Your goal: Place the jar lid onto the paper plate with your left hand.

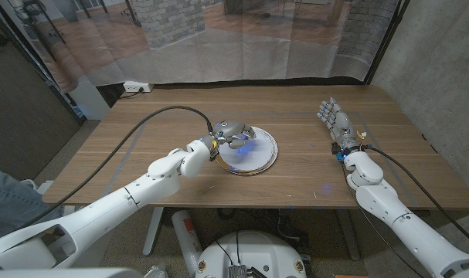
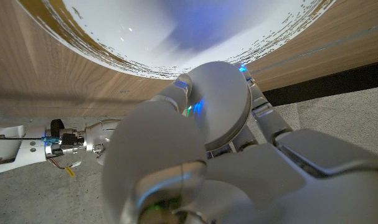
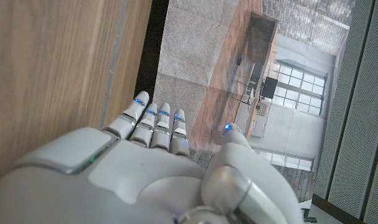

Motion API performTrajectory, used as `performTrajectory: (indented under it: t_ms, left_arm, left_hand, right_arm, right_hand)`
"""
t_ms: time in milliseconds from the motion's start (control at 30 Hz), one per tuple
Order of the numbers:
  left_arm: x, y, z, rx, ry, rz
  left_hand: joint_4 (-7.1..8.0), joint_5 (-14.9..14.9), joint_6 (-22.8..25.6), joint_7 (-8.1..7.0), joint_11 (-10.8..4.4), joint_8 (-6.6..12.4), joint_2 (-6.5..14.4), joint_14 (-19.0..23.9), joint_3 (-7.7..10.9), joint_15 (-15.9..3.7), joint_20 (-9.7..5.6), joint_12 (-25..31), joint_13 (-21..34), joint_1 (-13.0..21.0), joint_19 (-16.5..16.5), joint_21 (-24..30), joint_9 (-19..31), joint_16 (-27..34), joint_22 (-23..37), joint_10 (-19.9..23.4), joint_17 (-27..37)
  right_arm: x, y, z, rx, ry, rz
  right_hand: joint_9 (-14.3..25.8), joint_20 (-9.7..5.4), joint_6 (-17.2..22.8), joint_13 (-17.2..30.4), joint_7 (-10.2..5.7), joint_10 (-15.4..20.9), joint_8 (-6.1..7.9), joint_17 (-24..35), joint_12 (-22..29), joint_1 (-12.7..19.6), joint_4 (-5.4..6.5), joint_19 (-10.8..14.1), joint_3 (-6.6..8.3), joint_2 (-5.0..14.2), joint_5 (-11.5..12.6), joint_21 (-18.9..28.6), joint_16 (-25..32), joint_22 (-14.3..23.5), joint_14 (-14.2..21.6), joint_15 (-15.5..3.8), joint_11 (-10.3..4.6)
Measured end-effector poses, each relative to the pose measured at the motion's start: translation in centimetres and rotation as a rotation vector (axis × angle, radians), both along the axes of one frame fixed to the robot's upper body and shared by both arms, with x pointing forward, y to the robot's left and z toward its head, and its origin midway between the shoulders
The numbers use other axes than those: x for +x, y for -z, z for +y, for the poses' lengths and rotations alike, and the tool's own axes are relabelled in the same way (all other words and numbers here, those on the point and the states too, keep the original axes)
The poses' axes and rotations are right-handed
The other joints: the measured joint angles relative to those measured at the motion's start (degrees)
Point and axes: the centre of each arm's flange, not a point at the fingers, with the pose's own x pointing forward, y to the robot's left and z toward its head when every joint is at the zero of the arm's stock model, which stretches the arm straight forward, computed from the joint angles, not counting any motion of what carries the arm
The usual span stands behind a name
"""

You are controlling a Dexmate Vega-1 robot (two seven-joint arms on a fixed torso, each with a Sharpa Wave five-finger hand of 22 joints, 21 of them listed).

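Two robot hands show over the tabletop. We see the left robot hand holding the jar lid in its fingers just above the paper plate, near the plate's left rim. The right robot hand stands well apart toward the right edge, fingers straight and holding nothing, with bare wood between it and the plate

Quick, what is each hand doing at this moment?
Left hand: holding the jar lid over the paper plate.
Right hand: open, holding nothing.
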Motion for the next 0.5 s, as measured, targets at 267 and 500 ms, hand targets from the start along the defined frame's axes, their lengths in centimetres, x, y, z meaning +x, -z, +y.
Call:
performTrajectory:
  t_ms: [267, 500]
  left_arm:
    - [-0.15, 0.05, -0.02, 0.011, -0.012, 0.004]
    - [-0.41, 0.14, 0.01, 0.011, -0.020, 0.005]
  left_hand:
    - [0.80, 0.00, -0.79, -0.79, 0.39, -0.34, -1.45, -2.15, -1.70, 0.14, 1.44, 0.00, -0.53, -2.41, -3.25, -1.29, -0.26, -0.23, 0.00, -1.45, -0.63]
    - [1.35, 0.00, -0.99, -0.99, 0.61, -0.77, -1.80, -2.99, -2.27, 0.29, 2.12, 0.00, -0.80, -3.45, -4.35, -1.80, -0.25, -0.23, 0.00, -2.29, -0.89]
  right_arm:
    - [-0.10, 0.14, 0.05, -0.001, -0.002, 0.001]
    - [-0.24, 0.05, 0.06, -0.004, -0.003, -0.002]
  right_hand:
    - [0.00, 0.02, 0.00, 0.00, 0.00, 0.00, 0.00, 0.00, 0.00, 0.00, 0.00, 0.01, 0.00, 0.00, 0.00, 0.00, 0.00, 0.00, 0.00, 0.00, 0.00]
    - [0.00, 0.31, 0.00, 0.00, 0.00, 0.03, 0.00, 0.00, 0.00, 0.00, 0.00, 0.31, 0.00, 0.00, 0.00, 0.00, 0.00, 0.00, 0.00, 0.00, -0.03]
